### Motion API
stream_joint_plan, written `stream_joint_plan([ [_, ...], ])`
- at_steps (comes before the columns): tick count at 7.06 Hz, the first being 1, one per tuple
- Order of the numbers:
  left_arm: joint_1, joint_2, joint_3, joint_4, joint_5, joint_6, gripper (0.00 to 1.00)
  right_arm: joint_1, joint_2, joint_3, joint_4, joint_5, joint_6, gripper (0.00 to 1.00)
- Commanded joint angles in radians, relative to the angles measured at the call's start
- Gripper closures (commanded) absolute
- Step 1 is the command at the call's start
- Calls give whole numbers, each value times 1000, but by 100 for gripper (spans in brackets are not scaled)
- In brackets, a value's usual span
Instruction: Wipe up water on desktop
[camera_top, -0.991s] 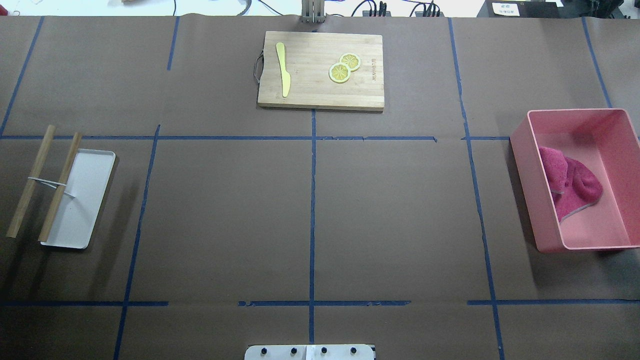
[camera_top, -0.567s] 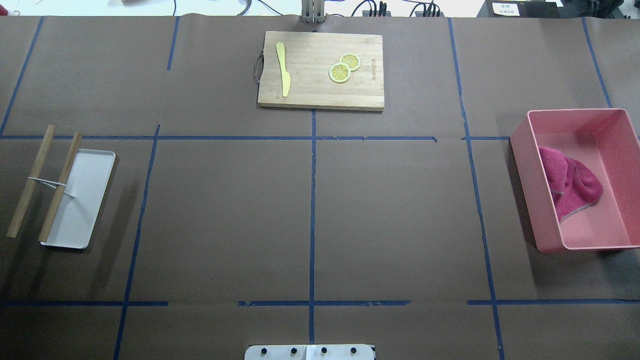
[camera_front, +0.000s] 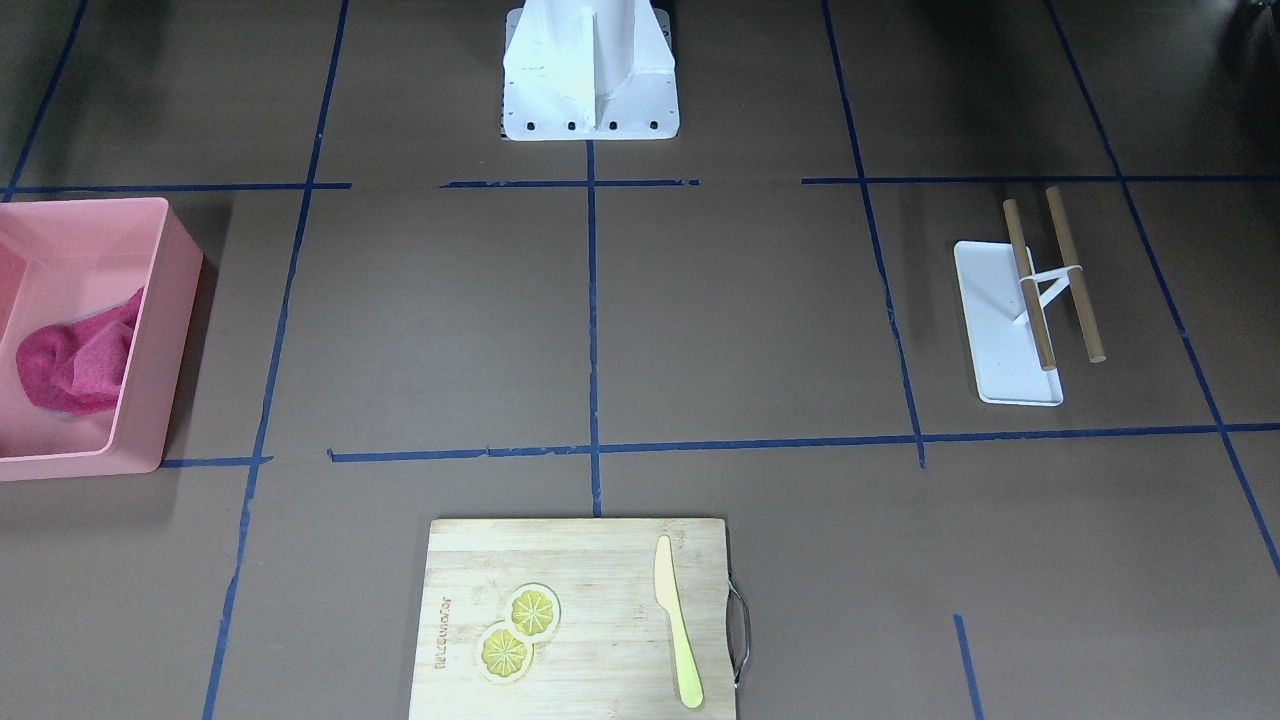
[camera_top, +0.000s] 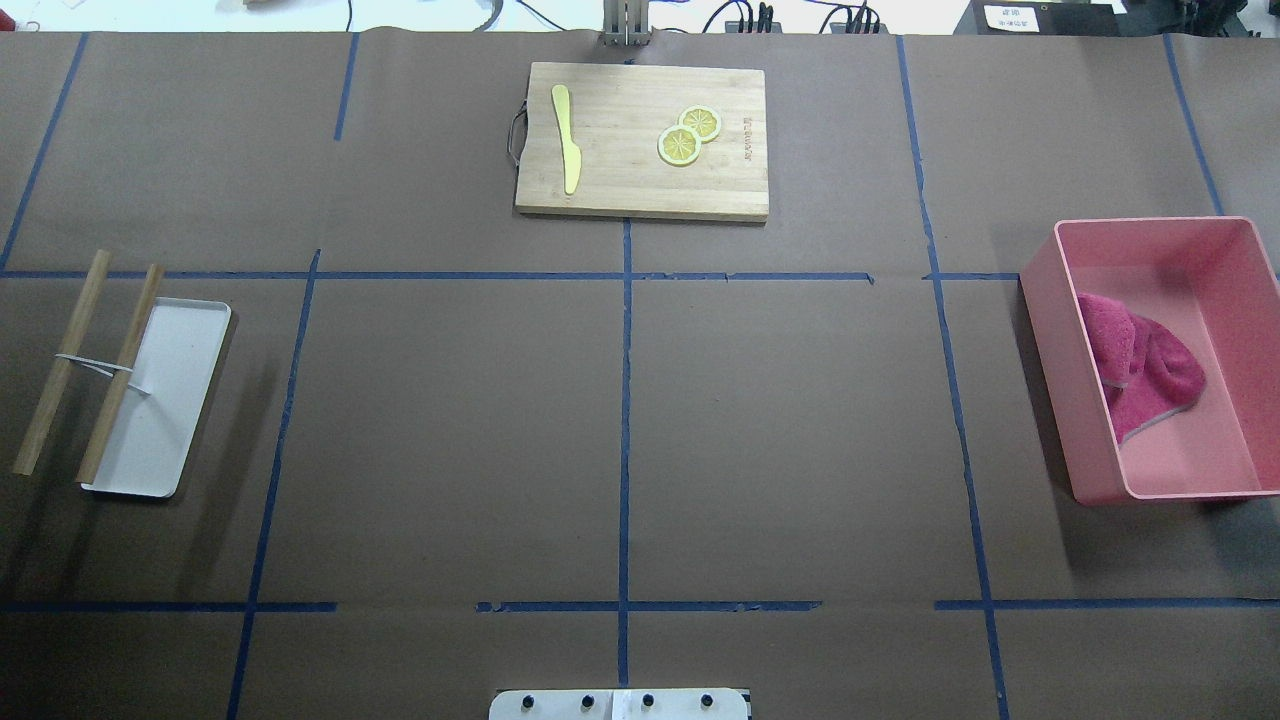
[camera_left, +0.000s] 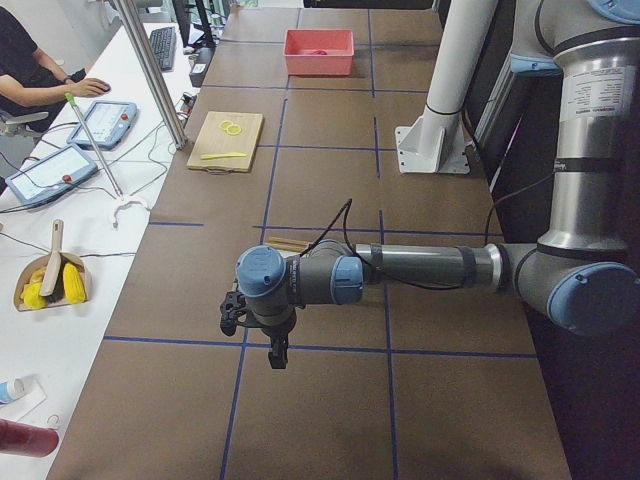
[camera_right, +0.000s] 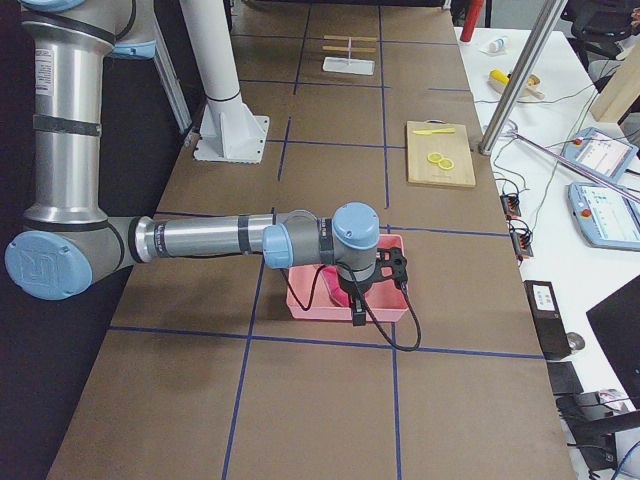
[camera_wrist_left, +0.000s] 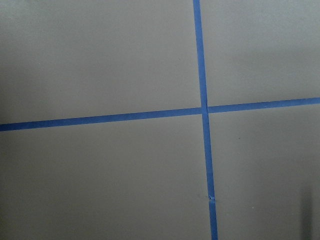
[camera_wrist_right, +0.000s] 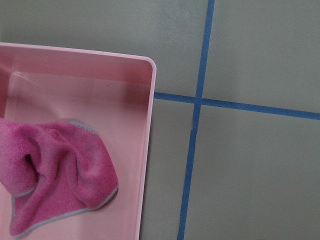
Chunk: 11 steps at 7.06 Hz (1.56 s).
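The desktop (camera_top: 450, 430) is a matte brown surface with blue tape lines; I see no water on it. A crumpled pink cloth (camera_top: 1140, 365) lies in a pink bin (camera_top: 1060, 380) at the right; the right wrist view also shows the cloth (camera_wrist_right: 55, 170). My right gripper (camera_right: 357, 310) hangs over the bin's outer end, seen only in the exterior right view. My left gripper (camera_left: 277, 352) hangs over bare desktop at the left end, seen only in the exterior left view. Both are open.
A bamboo cutting board (camera_top: 640, 140) at the far middle carries a yellow knife (camera_top: 567, 135) and two lemon slices (camera_top: 688, 135). A white tray (camera_top: 165, 400) with two wooden sticks (camera_top: 60, 360) lies at the left. The robot base (camera_top: 620, 705) is at the near edge.
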Motion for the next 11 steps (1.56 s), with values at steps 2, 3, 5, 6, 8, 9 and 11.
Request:
stream_joint_plan([
  [2,13,12,4,27,1,112,0,4,3,-5,-34,3,-1,0],
  [3,13,12,5,27,0,113,0,4,4,-6,-34,1,0,0],
  [5,11,15,7,28,-6,111,0,4,16,-6,-74,0,0,0],
  [6,10,15,9,27,-6,111,0,4,17,-6,-88,0,-1,0],
  [8,10,14,9,27,-8,111,0,34,7,-29,-120,3,-9,0],
  [9,10,14,9,27,-8,111,0,77,7,-76,-114,10,-18,0],
  [11,10,11,9,22,-8,111,0,94,6,-115,-111,9,-96,0],
])
